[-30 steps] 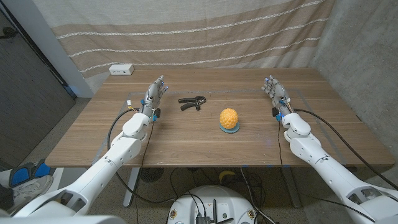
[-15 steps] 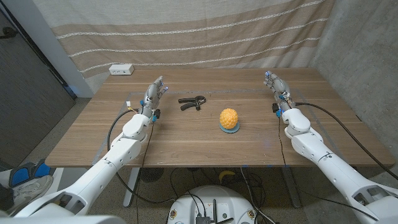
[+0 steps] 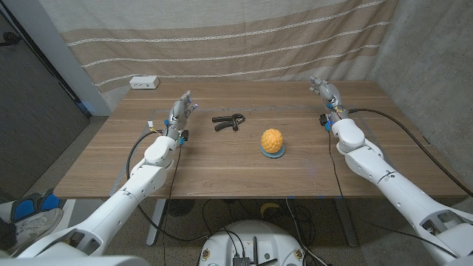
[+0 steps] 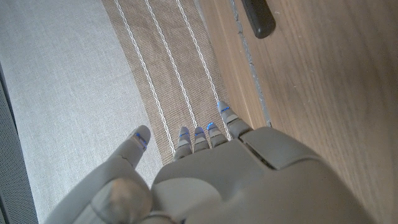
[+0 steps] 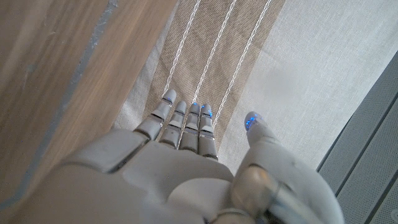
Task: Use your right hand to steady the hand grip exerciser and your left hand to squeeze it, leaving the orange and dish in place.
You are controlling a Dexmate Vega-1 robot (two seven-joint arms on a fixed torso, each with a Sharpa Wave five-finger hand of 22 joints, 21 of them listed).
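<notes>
Starting nearest the robot, the orange [image 3: 272, 139] sits on its small blue dish [image 3: 273, 153] at the middle of the desk [image 3: 222, 174], roughly between the two arms. Beyond it, toward the left, lies the hand grip exerciser [image 3: 229, 121], black, its handles spread and its long axis running roughly across the desk.

The relation that matters: the exerciser lies just inboard of the left hand [image 3: 182, 108], while the right hand [image 3: 324, 90] is well apart from it, out near the desk's far right edge. The right hand, which must steady the tool, would in my judgement have to travel across the far side of the desk, passing behind the orange and dish rather than over them (a low sweep could nudge the fruit).

Both hands are released and hold nothing: fingers extended, thumb apart. In the left wrist view a dark rounded handle end [image 4: 258, 17] of the exerciser shows on the wood ahead of the fingers [image 4: 198, 138]. Farthest back, a white box [image 3: 144, 83] rests by the curtain [image 3: 222, 37].
</notes>
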